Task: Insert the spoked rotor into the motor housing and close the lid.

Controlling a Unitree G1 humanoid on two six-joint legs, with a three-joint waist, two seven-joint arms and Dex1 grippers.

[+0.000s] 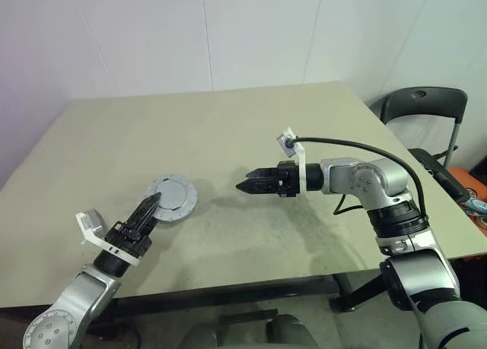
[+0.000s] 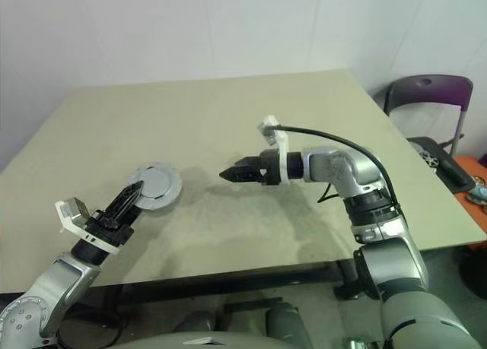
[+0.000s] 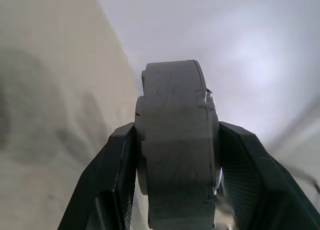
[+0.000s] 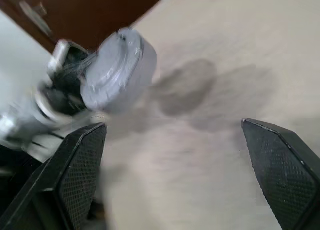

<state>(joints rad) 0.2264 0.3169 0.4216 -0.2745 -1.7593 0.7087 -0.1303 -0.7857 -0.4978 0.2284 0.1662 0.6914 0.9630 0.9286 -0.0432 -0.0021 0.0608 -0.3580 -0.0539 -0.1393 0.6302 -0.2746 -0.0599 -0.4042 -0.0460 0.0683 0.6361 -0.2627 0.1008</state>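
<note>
Your landmark is the beige rectangular worktop (image 1: 228, 136).

Held above its front-left part is the round grey metal motor housing (image 1: 173, 197) with the notched grey disc lid (image 2: 157, 180) already on top. The head views show a closed flat face, no copper windings and no spoked rotor, so judge the rotor as inside and the lid as seated.

The left gripper (image 1: 144, 213) has its black fingers (image 3: 107, 180) clamped across the assembly's thickness, rim between the pads. In the left wrist view the stack stands edge-on. That grip holds the housing lifted clear of the worktop.

The right gripper (image 1: 245, 185) hangs above the worktop's middle, just right of the housing, pointing at it, fingers (image 4: 80, 165) spread wide and holding nothing. It's apart from the lid, so it looks like a released, stand-off pose.

Risk: the lid may not be fully locked, so check seating before you let the left go.
</note>
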